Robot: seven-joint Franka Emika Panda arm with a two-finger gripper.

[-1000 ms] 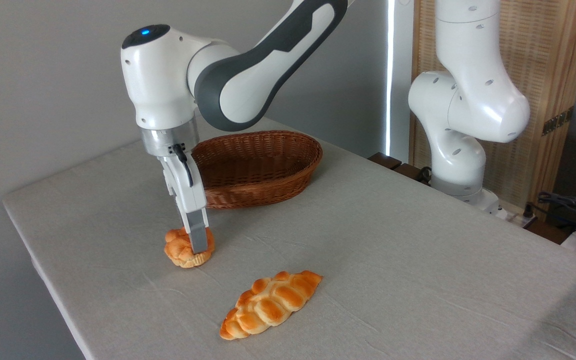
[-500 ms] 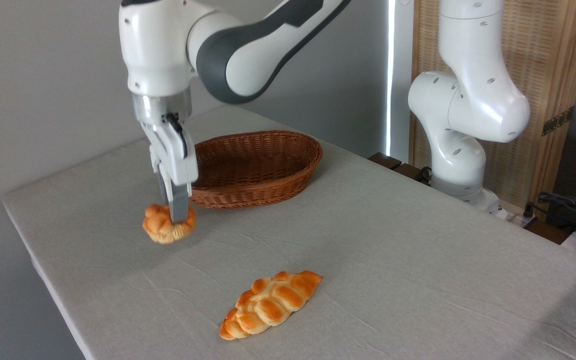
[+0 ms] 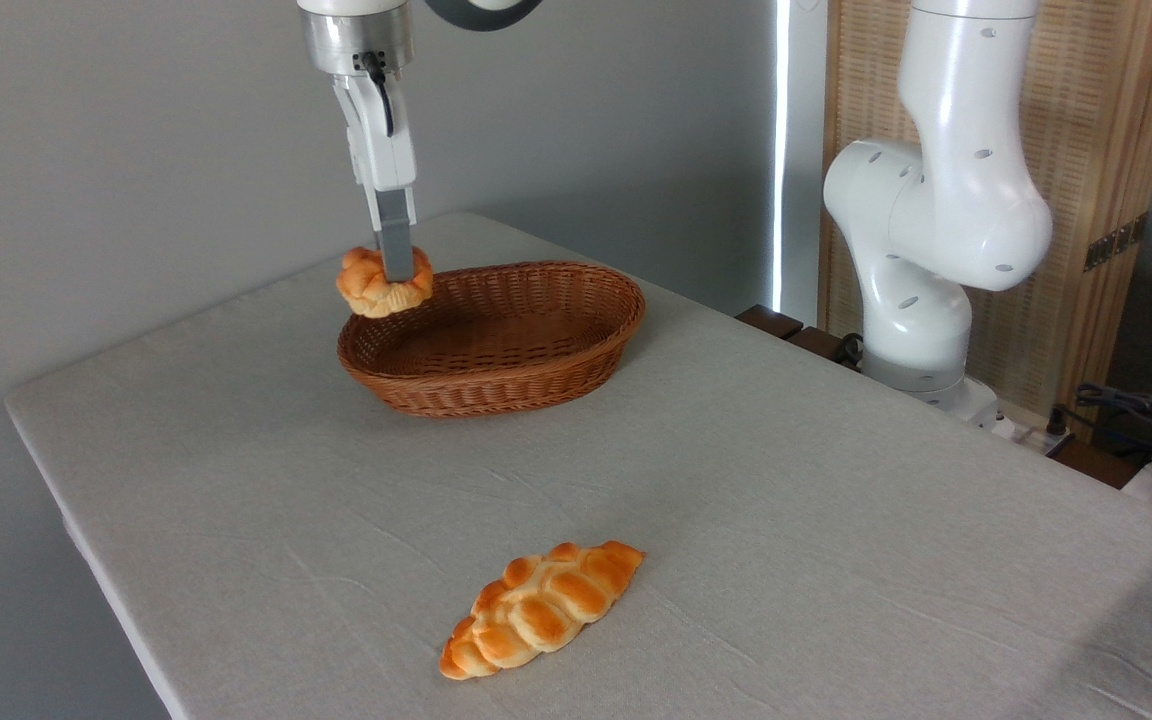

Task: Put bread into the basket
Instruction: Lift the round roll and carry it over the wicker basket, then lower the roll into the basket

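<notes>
Overhead, the tool (image 3: 391, 270) grips the bread (image 3: 383, 283) — basket (image 3: 496, 335) below (grey-clothed table (image 3: 786, 500), plain wall (image 3: 136, 150)).

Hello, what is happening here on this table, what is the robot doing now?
The robot's gripper holds a small round golden knotted bun in the air, jaws closed on it, at the left rim of the oval brown wicker basket. The basket looks empty. A longer braided loaf lies untouched on the grey tablecloth.
</notes>
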